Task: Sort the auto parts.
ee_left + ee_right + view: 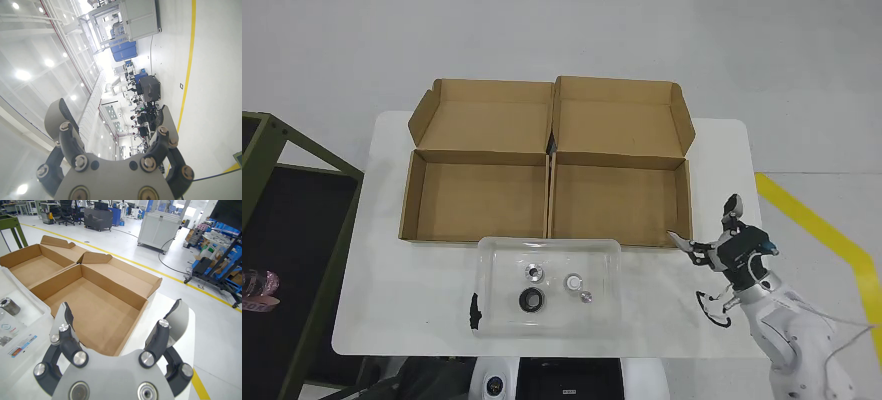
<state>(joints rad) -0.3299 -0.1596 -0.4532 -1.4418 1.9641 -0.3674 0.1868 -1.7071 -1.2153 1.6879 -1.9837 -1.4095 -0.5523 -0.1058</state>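
Likely factory hall: yellow floor line

tray w/ parts, 2 boxes behind

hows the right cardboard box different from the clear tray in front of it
The right cardboard box is brown and opaque, with a lid flap folded back; the clear tray is see-through plastic with no lid. The box is empty, while the tray holds several small parts. The box lies farther from the robot than the tray. Both are open-topped and sit on the white table.
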